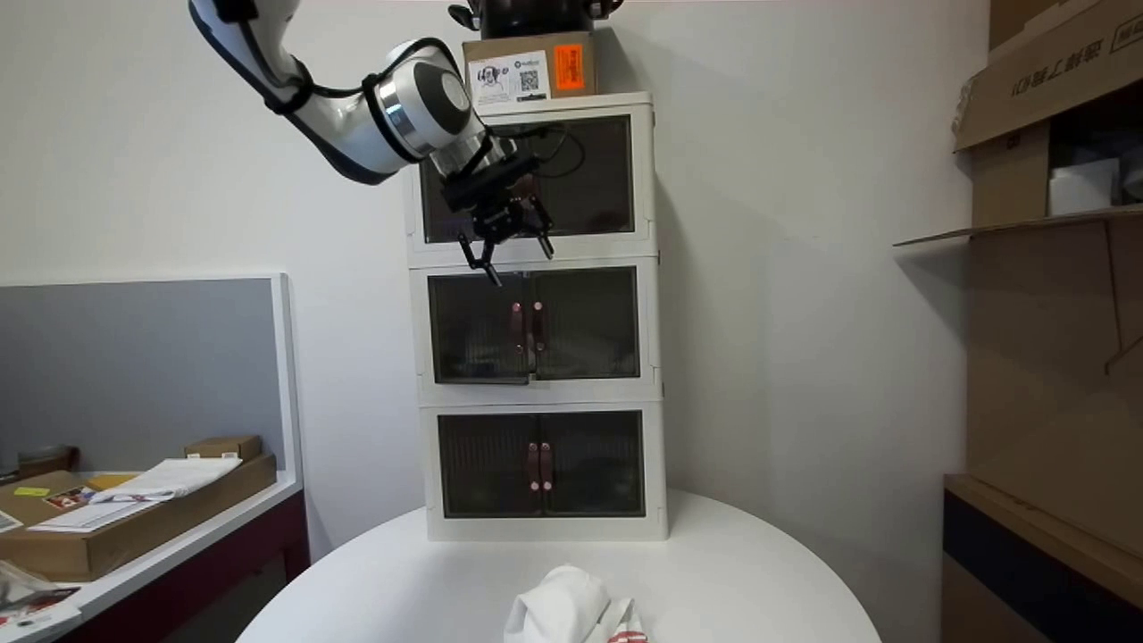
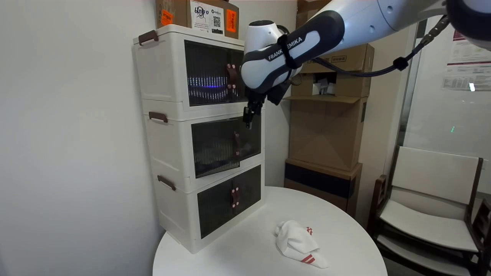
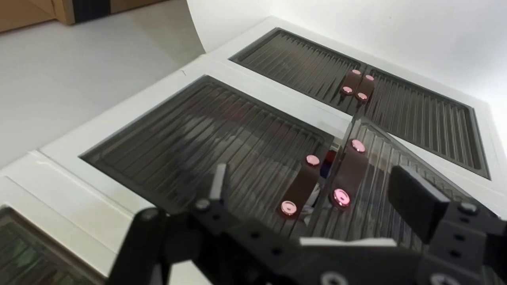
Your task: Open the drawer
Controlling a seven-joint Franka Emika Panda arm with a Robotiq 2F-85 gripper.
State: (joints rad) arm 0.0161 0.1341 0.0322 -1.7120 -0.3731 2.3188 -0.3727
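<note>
The drawer [image 1: 589, 321] is the middle dark, ribbed front of the tall white cabinet, and it also shows in an exterior view [image 2: 213, 149] and in the wrist view [image 3: 222, 138]. It has two door panels with brown strap handles and pink studs. One panel [image 3: 390, 166] stands slightly ajar, with a narrow gap beside its handle [image 3: 349, 172]. The other panel lies flush, with its handle [image 3: 303, 184] alongside. My gripper [image 1: 521, 266] is open and empty, in front of the cabinet above these handles. It also shows in an exterior view [image 2: 248, 124] and the wrist view [image 3: 317, 190].
The top front [image 1: 589, 179] and bottom front [image 1: 482, 464] are closed. The cabinet stands on a round white table [image 1: 768, 572] with a crumpled white cloth [image 2: 297, 243]. A cardboard box [image 1: 527, 67] and black pot sit on top. Stacked cartons [image 2: 326, 134] and a chair [image 2: 433, 176] stand beyond.
</note>
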